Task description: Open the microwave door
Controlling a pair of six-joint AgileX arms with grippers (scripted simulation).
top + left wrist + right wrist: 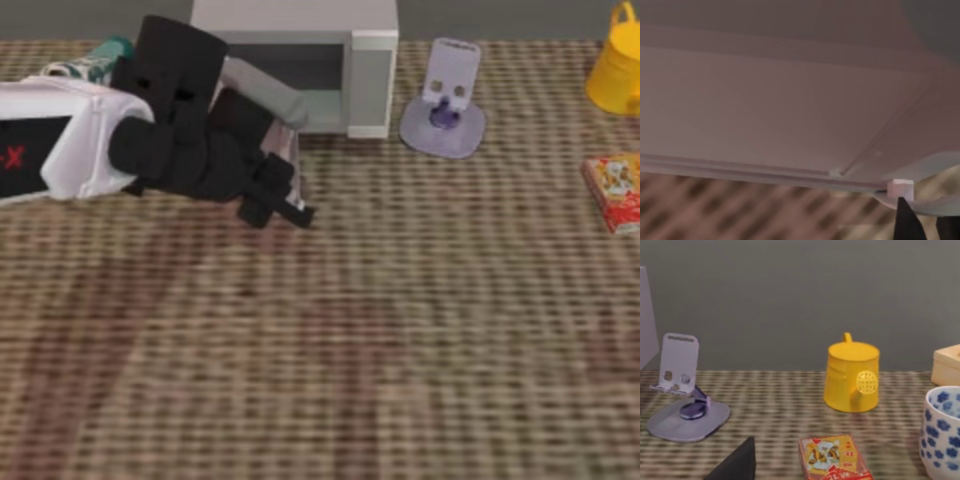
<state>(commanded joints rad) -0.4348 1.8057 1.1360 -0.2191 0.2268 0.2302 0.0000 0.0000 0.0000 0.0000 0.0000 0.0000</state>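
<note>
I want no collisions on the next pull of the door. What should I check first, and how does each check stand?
1. Light-grey windowed microwave door swung off the boxy white microwave: ok, the cavity shows.
2. Left gripper near the door's free edge: ok.
3. Its hold on the door: cannot tell.
4. Lilac phone stand outside the door's swing: ok, it stands right of the microwave.
5. Teal sneaker clear of the left arm: cannot tell, partly hidden.
6. Right arm away: ok, absent from the top view.
</note>
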